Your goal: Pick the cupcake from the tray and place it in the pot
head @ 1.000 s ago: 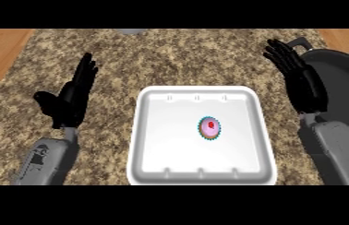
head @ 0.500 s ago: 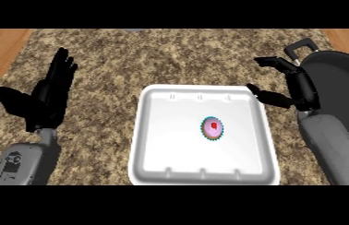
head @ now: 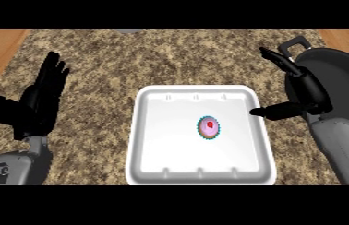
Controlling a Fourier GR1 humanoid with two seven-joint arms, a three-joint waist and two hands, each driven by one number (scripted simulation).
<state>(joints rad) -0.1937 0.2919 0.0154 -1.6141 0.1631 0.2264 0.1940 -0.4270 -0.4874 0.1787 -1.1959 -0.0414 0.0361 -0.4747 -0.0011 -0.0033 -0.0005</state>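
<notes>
Right hand [head: 307, 90]: fingers [head: 277, 58] straight and held apart from the thumb [head: 269, 111], pinching nothing. The fingers pointed up and away, while the thumb stuck out sideways toward the tray [head: 170, 145], its tip just beside the tray's right rim. Against half a second before, the thumb sat lower and nearer the rim, and the fingers had moved up and a little to the right. Left hand [head: 37, 106]: fingers [head: 53, 74] straight, pressed close together and pointing up, with nothing in them. It rested near the left edge and had drifted a little down and outward since the earlier frame. The cupcake [head: 209, 127], with its teal wrapper and pink top, stood in the tray right of middle, untouched and in the same spot as before, well apart from the left hand and near the right thumb. The white tray lay on the speckled counter [head: 102, 58] between the two arms and had not moved. The pot [head: 330, 62], dark grey, sat at the right edge behind the right hand, its handle [head: 297, 44] showing just above the fingers. Hand and right forearm [head: 334, 141] covered much of its near side, so the opening could not be made out. The left forearm [head: 24, 166] came in at the lower left corner. A strip of wood [head: 10, 39] showed past the counter's upper left corner. A small grey shape [head: 126, 30] sat at the top edge, too cut off to identify.
</notes>
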